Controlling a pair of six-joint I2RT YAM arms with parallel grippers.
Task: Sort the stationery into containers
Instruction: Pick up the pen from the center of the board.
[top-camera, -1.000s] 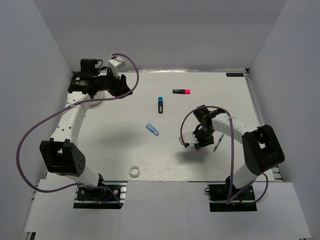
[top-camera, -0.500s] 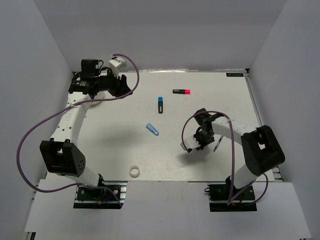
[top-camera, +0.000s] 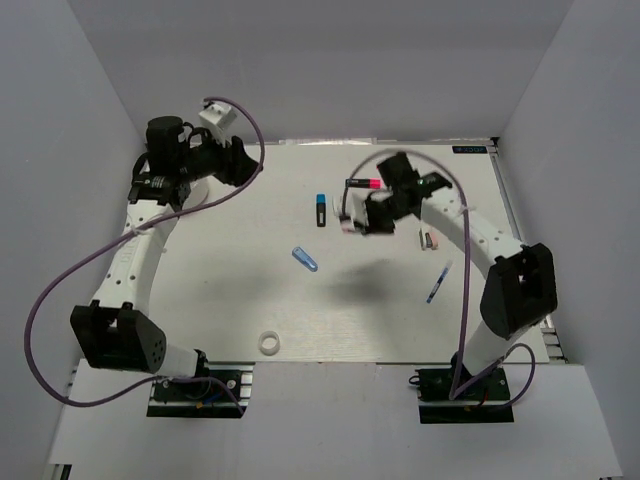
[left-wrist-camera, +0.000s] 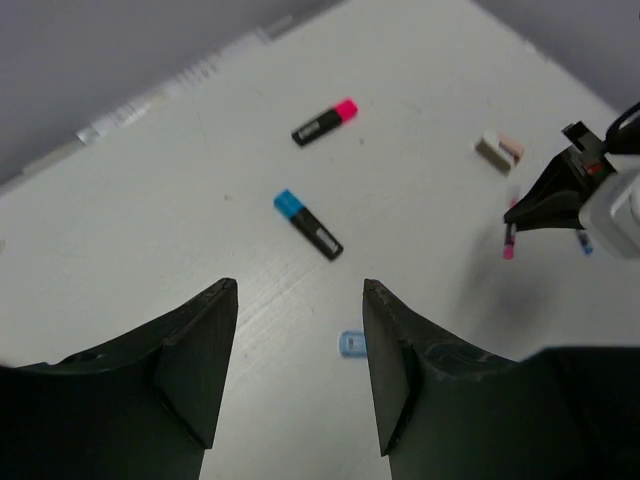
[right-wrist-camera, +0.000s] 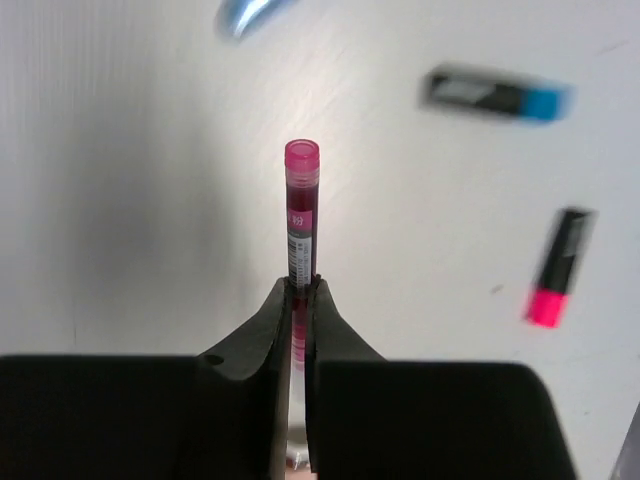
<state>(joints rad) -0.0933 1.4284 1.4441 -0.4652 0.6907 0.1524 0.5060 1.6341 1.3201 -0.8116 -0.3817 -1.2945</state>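
Right jaws pinch a red pen (right-wrist-camera: 302, 205) above the bench (top-camera: 250, 300), left jaws gape; the slim hold could let it swivel loose.

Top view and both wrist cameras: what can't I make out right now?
- Tub: top view, left arm covers nearly all; contents unseen.
- Red pen: right wrist view, rear end hidden between fingers of the right gripper.
- Blue tube: right wrist view, blurred, cut off by top edge.
- Blue-ended marker, pink-ended marker: right wrist view, blurred; print unreadable.
- Small pale block: left wrist view, too small to identify.
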